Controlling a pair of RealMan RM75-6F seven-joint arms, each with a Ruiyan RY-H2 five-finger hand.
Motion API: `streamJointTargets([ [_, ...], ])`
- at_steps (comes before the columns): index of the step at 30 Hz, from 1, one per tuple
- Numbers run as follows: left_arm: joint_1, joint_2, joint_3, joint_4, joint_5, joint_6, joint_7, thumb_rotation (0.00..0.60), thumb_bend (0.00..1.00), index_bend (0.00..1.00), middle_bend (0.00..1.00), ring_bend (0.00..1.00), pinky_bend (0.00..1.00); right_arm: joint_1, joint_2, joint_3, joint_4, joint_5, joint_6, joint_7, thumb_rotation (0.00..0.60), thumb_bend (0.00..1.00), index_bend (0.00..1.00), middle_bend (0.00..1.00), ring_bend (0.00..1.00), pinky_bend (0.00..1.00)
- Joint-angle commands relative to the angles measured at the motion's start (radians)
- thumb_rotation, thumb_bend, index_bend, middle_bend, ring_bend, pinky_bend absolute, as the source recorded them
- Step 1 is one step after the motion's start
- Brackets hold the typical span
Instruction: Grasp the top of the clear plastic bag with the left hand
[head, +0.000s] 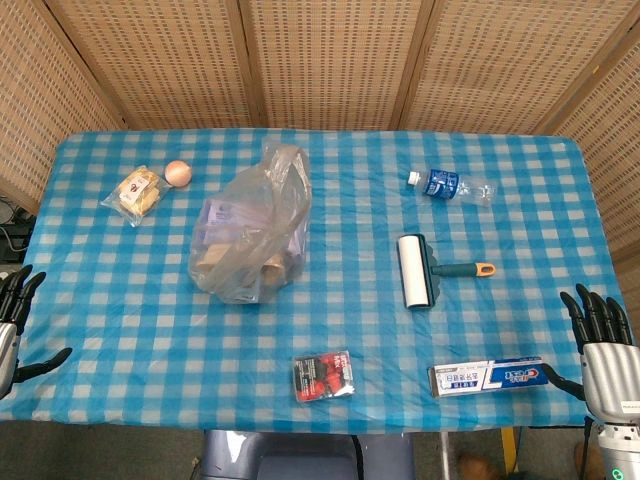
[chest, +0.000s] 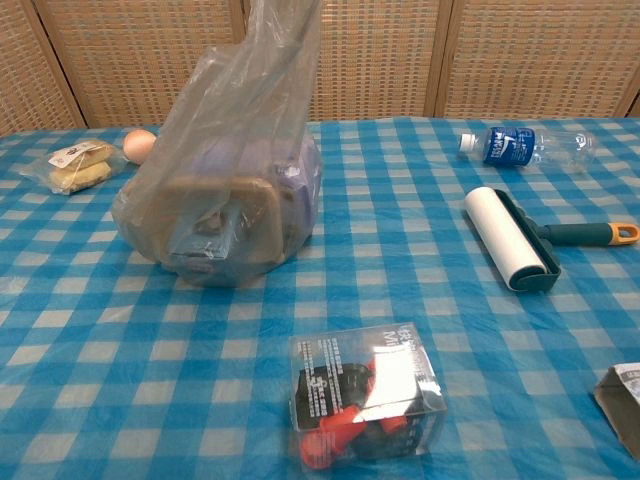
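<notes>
1. The left hand (head: 12, 325) sat at the near left edge of the table (head: 120, 330), fingers spread and holding nothing, well apart from the bag.
2. The right hand (head: 605, 355) rested at the near right corner, fingers likewise apart and empty, just beside a toothpaste box (head: 488, 377).
3. The clear plastic bag (head: 250, 230) stood left of centre on the blue checked cloth, boxes bulging its base, its thin, crinkled top (chest: 285, 40) drawn up into a loose, floppy peak.
4. As I judged it, that limp film could fold or slide away under the fingers, so a shallow pinch might catch nothing; a sideways push might topple the bag.
5. Around it lay a wrapped snack (head: 137, 193) and a smooth egg (head: 178, 172) behind, a lint roller (head: 417, 270) and a water bottle (head: 449, 186) to the right, and a stiff clear box (chest: 365, 405) nearer the front.
</notes>
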Motion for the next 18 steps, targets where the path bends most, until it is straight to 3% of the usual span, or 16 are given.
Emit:
streamJointTargets([
  [1, -0.001, 0.0, 0.001, 0.001, 0.001, -0.003, -0.002, 0.6, 0.0, 0.0, 0.0, 0.0, 0.0, 0.0, 0.001, 0.0, 0.0, 0.001, -0.001, 0.002, 0.6, 0.0, 0.0, 0.0, 0.0, 0.0],
  [9, -0.03, 0.002, -0.001, 0.001, -0.003, -0.056, -0.037, 0.6, 0.0, 0.0, 0.0, 0.0, 0.0, 0.001, 0.002, 0.002, 0.0, 0.006, -0.005, 0.006, 0.6, 0.0, 0.0, 0.0, 0.0, 0.0],
  [12, -0.083, -0.01, -0.024, 0.021, 0.038, -0.091, -0.141, 0.6, 0.0, 0.0, 0.0, 0.0, 0.0, 0.004, 0.001, 0.004, 0.0, 0.014, -0.012, 0.003, 0.6, 0.0, 0.0, 0.0, 0.0, 0.0],
  [18, -0.283, -0.011, -0.096, 0.024, 0.078, -0.286, -0.504, 0.6, 0.0, 0.0, 0.0, 0.0, 0.0, 0.024, -0.02, 0.02, 0.011, 0.059, -0.053, -0.042, 0.6, 0.0, 0.0, 0.0, 0.0, 0.0],
])
